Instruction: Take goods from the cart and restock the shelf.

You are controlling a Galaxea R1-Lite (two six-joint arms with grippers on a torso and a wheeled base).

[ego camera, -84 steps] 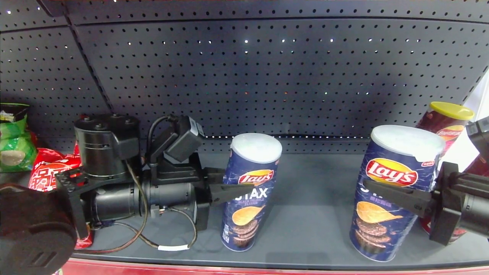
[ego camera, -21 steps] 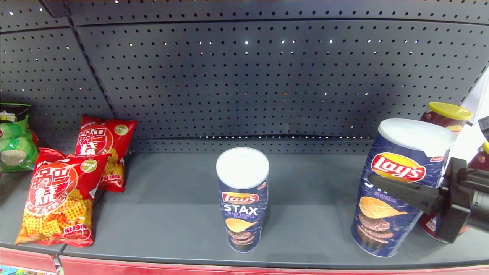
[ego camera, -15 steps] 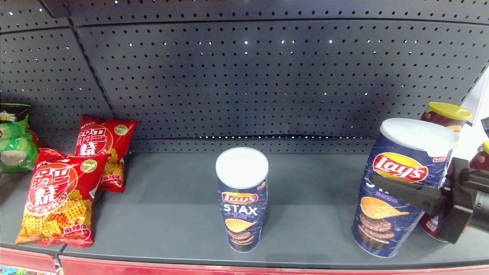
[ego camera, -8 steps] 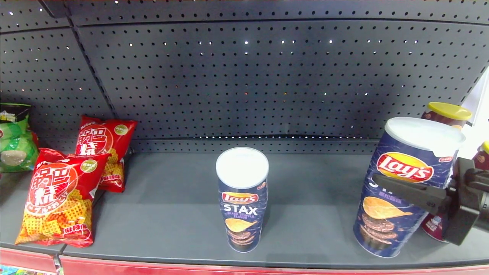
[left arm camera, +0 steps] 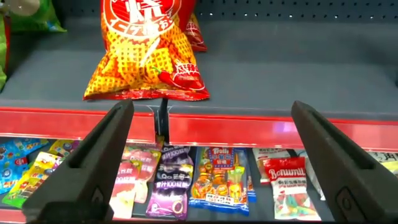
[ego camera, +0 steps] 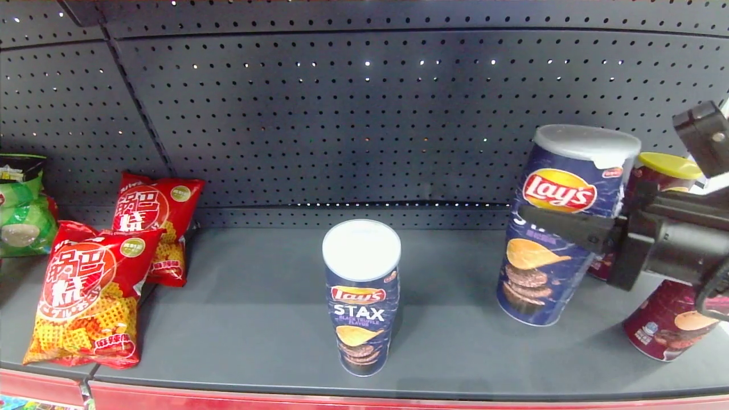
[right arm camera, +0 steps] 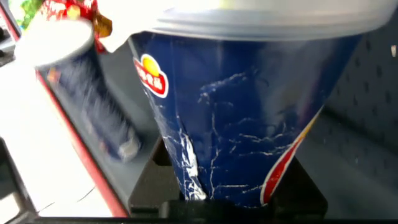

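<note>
A blue chips can (ego camera: 561, 228) with a clear lid leans at the right of the grey shelf (ego camera: 262, 296), and my right gripper (ego camera: 555, 225) is shut on its middle. Its base is low over the shelf; I cannot tell if it touches. The right wrist view has the same can (right arm camera: 249, 124) close up between the jaws. A second blue can (ego camera: 361, 296) stands upright at mid shelf near the front edge. My left gripper (left arm camera: 211, 168) is open and empty in front of the shelf's red edge strip (left arm camera: 224, 127).
Two red snack bags (ego camera: 91, 290) and a green bag (ego camera: 20, 210) lie at the shelf's left. A dark red can with a yellow lid (ego camera: 666, 171) stands behind the held can, another red can (ego camera: 666, 327) at front right. Candy packs (left arm camera: 217, 180) fill the shelf below.
My right gripper has carried the blue can up, back and leftward, uncovering the red can at front right. The left arm left the shelf earlier, and the middle can now stands free.
</note>
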